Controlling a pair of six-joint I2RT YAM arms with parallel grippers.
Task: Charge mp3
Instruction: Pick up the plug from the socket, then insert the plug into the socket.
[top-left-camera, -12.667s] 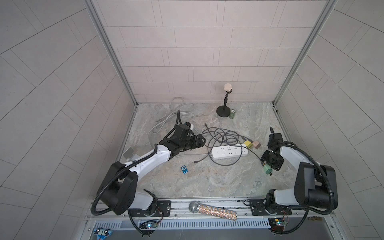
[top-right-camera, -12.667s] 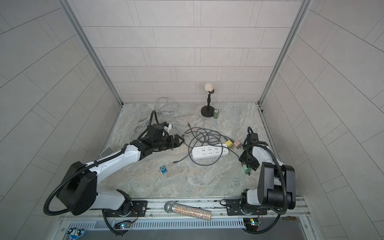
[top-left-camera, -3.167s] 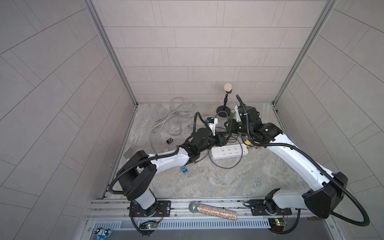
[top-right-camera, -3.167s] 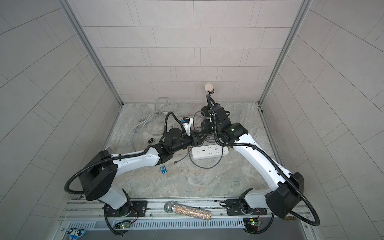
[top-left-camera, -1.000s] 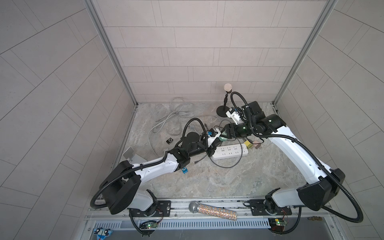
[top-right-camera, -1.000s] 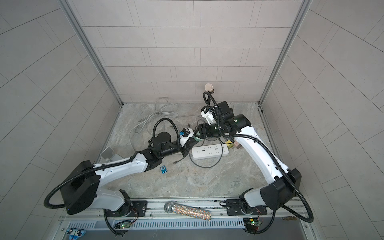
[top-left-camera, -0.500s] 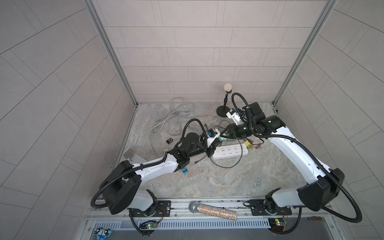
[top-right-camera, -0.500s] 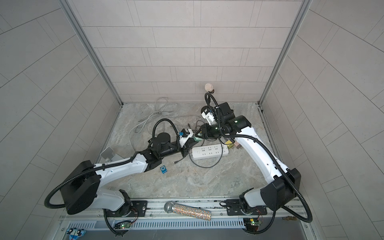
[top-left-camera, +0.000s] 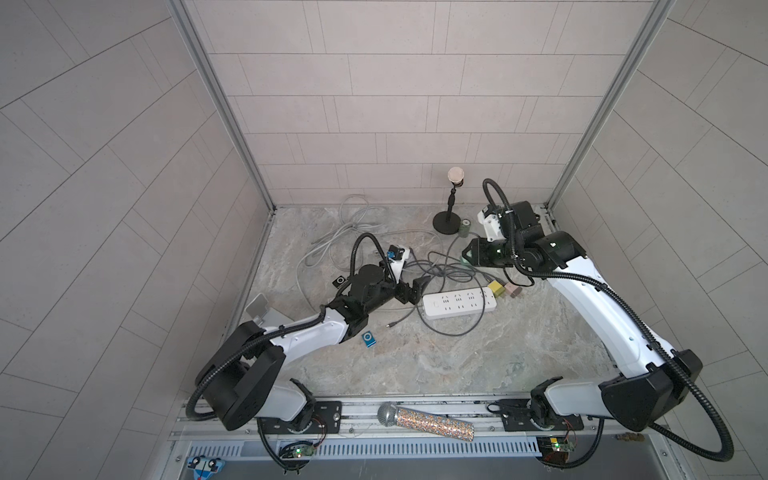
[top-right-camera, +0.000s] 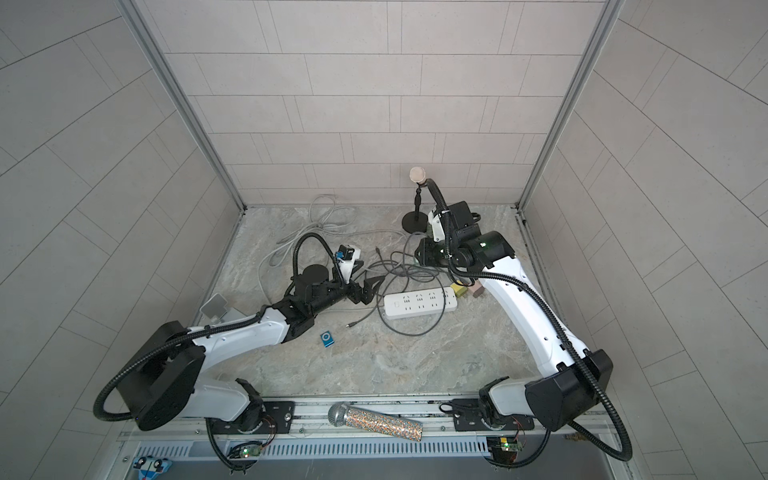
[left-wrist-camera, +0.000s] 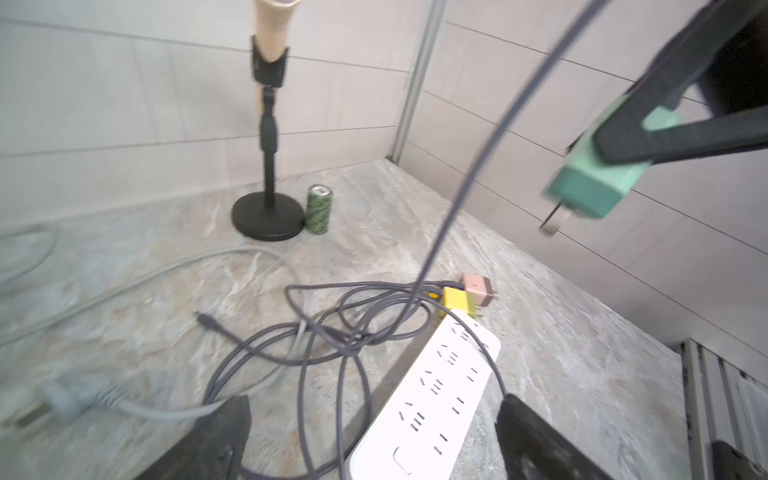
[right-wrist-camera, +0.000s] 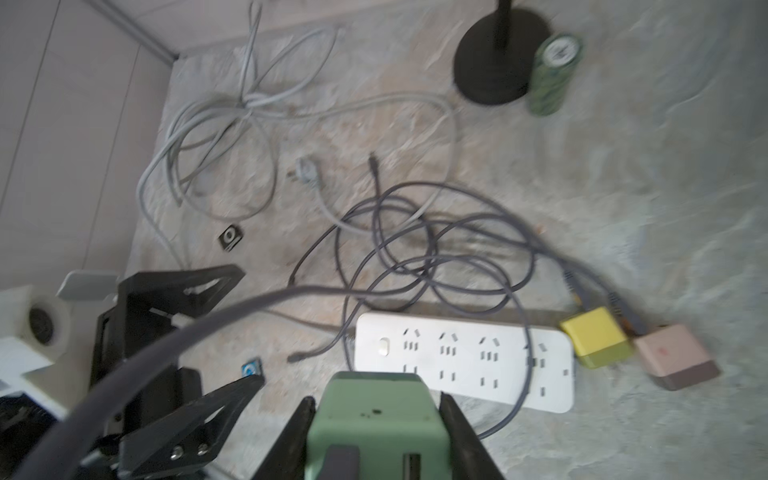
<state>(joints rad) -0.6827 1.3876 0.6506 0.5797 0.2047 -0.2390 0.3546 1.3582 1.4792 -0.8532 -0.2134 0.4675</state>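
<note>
We found the left gripper (top-left-camera: 417, 290) just left of centre in both top views, low over the table (top-left-camera: 478, 374). Its jaws were spread wide and clamped nothing. The left wrist view showed its fingers (left-wrist-camera: 224, 432) far apart, with the white power strip (top-left-camera: 459, 305) lying on the marble beyond them. The strip sat at centre frame, its left end just beside the open jaws.

The right gripper (top-left-camera: 467, 254) was up and to the right of centre, raised off the table and closed on a green charger plug (right-wrist-camera: 374, 415). In the right wrist view a finger pressed against each side of the plug's body. In the left wrist view the plug hung in the air, apart from the strip.

A dark grey cable (top-left-camera: 452, 334) lay in loose loops around and behind the strip. One strand rose from the loops toward the held plug.

The blue mp3 player (top-left-camera: 368, 338) lay flat on the table, lower left of centre, just beside the left forearm and apart from both grippers. A loose cable end (top-left-camera: 390, 326) lay near it, not touching. A black mp3 player (top-left-camera: 339, 281) lay further up and left, near the left wrist.

A yellow adapter (top-left-camera: 496, 287) and a pink adapter (top-left-camera: 514, 292) sat side by side at the strip's right end. A microphone stand (top-left-camera: 446, 220) stood by the rear wall, upper centre, with a green roll (top-left-camera: 466, 227) upright beside its base. A glittery microphone (top-left-camera: 424, 422) lay on the rail at the bottom.
</note>
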